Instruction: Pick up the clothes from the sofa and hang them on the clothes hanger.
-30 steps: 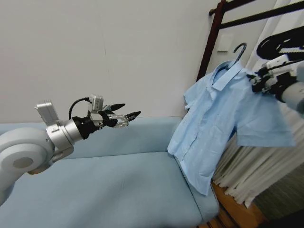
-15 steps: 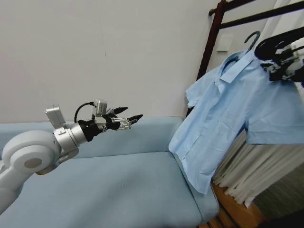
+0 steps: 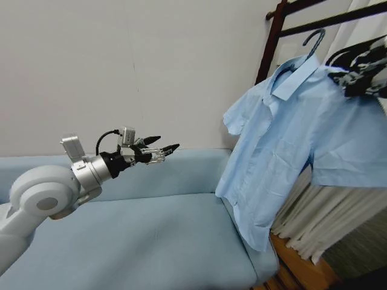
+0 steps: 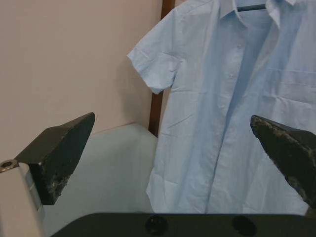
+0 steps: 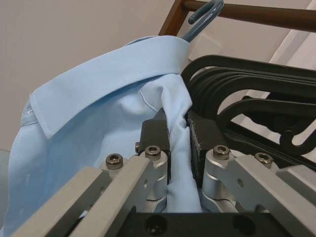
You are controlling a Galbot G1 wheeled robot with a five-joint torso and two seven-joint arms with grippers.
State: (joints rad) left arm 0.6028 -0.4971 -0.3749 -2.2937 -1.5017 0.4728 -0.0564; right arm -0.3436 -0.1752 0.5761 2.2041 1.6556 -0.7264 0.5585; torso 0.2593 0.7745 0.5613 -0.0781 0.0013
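Observation:
A light blue short-sleeved shirt [image 3: 284, 139] on a blue hanger with its hook [image 3: 314, 41] hangs in the air at the right, beside the dark wooden rack [image 3: 275, 33]. My right gripper [image 3: 361, 81] is shut on the shirt's shoulder [image 5: 177, 128], close under the rack's bar [image 5: 256, 15]; the hook [image 5: 202, 17] reaches up to that bar. My left gripper [image 3: 166, 149] is open over the sofa back, well left of the shirt [image 4: 237, 108], its fingers [image 4: 61, 153] spread wide.
The pale blue sofa [image 3: 139, 241] fills the foreground, with a white wall behind. Several black hangers [image 5: 256, 98] hang on the rack beside my right gripper. White curtains [image 3: 326, 223] hang low at the right over a wooden floor.
My right gripper has lifted the shirt up and to the right, bringing the hanger hook close to the rack bar. The left arm has shifted only slightly.

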